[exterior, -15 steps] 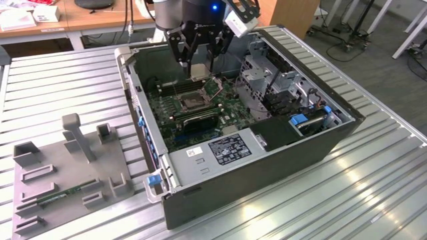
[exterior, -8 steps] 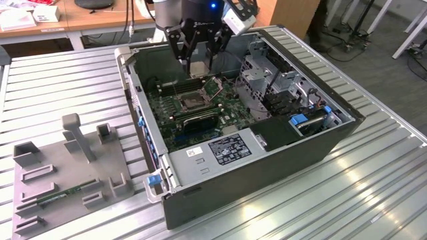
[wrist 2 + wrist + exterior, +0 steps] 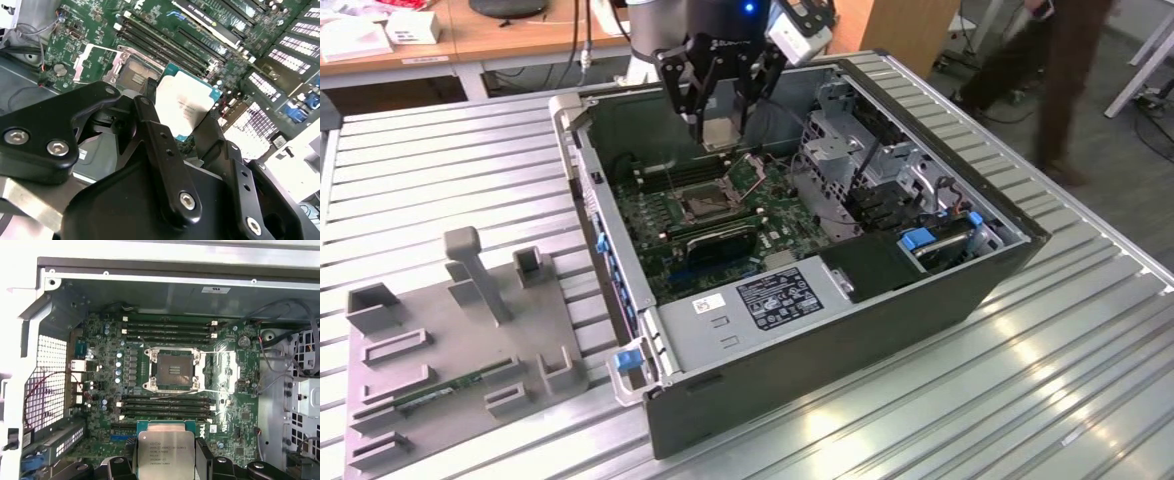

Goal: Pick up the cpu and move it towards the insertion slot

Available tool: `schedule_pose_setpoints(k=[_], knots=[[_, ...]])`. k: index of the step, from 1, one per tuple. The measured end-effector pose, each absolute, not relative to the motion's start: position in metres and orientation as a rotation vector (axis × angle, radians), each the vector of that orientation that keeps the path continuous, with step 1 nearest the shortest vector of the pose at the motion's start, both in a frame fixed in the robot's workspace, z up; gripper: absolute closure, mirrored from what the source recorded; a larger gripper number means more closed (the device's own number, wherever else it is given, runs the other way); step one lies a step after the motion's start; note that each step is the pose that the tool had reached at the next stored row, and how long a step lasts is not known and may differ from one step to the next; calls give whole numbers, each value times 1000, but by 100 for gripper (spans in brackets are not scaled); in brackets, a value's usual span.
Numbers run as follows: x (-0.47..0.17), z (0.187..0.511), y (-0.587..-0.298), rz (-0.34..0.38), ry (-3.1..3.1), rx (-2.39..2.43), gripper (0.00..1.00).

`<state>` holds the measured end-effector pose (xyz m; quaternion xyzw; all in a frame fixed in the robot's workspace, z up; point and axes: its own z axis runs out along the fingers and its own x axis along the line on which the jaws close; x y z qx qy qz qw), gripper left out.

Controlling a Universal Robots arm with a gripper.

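The gripper (image 3: pixel 722 128) hangs over the open computer case (image 3: pixel 854 330), its black fingers (image 3: pixel 205 460) pinching the cpu (image 3: pixel 164 455) by two opposite edges. In both wrist views the chip's silvery face is in sight, held above the green motherboard (image 3: pixel 100 365). The insertion slot (image 3: pixel 173 370) lies uncovered, apparently a little ahead of the chip, between rows of black memory slots (image 3: pixel 167 329).
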<state>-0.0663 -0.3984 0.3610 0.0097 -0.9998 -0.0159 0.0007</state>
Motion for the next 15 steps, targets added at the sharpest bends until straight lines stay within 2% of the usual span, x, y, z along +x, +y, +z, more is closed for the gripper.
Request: schedule_pose_setpoints(k=[15], knots=[[-60,353,-377,-50,-3140,30,46]])
